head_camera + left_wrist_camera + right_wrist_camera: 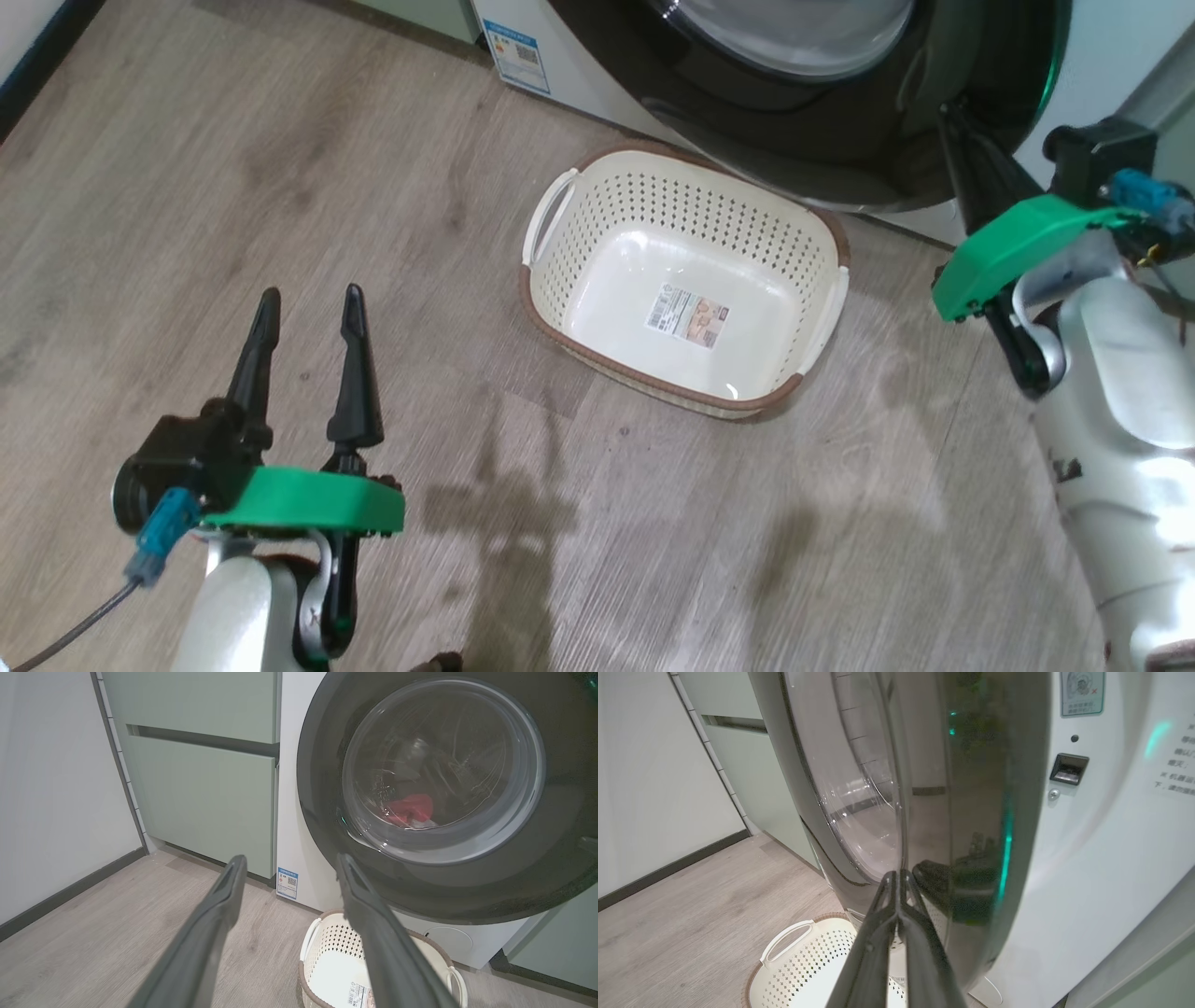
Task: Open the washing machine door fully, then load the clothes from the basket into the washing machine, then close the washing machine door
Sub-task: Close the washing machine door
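Note:
The washing machine door [327, 788] with its black rim [803, 121] stands slightly ajar, leaving the latch slot [1069, 768] on the white washing machine [1111, 835] uncovered. Behind the glass, inside the drum, lies a red garment [411, 808]; a second one I cannot make out. The cream basket [653, 215] sits on the floor before the machine, holding nothing but its paper label [688, 315]. My right gripper [896, 875] is shut, its tips against the door's rim [971, 812] at the right side [950, 121]. Left of the basket, my left gripper [313, 308] hangs open with nothing in it [290, 858].
Pale green cabinets [201, 788] stand left of the machine, and another [560, 952] to its right. A white wall with dark skirting [60, 896] bounds the left. Wood floor [653, 541] spreads around the basket. A blue energy sticker [287, 883] marks the machine's lower left corner.

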Robot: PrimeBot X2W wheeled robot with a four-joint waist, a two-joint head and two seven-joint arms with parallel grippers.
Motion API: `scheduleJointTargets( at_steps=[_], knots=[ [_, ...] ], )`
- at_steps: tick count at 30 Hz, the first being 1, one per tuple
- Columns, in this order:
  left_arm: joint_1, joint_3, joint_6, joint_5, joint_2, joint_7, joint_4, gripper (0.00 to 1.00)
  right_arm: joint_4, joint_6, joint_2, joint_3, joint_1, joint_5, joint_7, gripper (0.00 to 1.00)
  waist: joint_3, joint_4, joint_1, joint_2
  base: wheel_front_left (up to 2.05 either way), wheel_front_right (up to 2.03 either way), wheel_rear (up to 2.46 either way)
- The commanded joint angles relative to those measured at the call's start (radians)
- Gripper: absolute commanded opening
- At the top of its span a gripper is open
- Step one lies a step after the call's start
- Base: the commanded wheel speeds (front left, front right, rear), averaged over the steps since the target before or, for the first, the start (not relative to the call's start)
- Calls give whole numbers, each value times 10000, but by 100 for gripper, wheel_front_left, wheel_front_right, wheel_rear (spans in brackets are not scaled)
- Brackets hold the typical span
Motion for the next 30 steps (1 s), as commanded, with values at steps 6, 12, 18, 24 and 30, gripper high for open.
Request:
scheduleJointTargets(
  at_steps=[6, 12, 18, 24, 30],
  knots=[
    [-500, 253, 106, -176, 78, -95, -449, 100, 253, -4, -277, 179, -945, 112, -216, 0, 295, 22, 0, 0, 0, 0, 0],
    [-607, 268, 131, -233, 77, -95, -568, 100, 902, -4, -456, 251, -1930, 145, -291, 0, 664, -88, 0, 0, 0, 0, 0],
    [-850, 244, 134, -282, 77, -95, -584, 100, 1673, -4, -584, 215, -2994, 50, -448, 0, 1023, -134, 0, 0, 0, 0, 0],
    [-1052, 173, 193, -325, 76, -95, -634, 100, 2515, -4, -634, 64, -4013, -110, -712, 0, 1296, -167, 0, 0, 0, 0, 0],
    [-1175, 108, 196, -371, 76, -95, -572, 100, 3220, -4, -640, -167, -4799, -490, -946, 0, 1438, -134, 0, 0, 0, 0, 0]
  ],
)
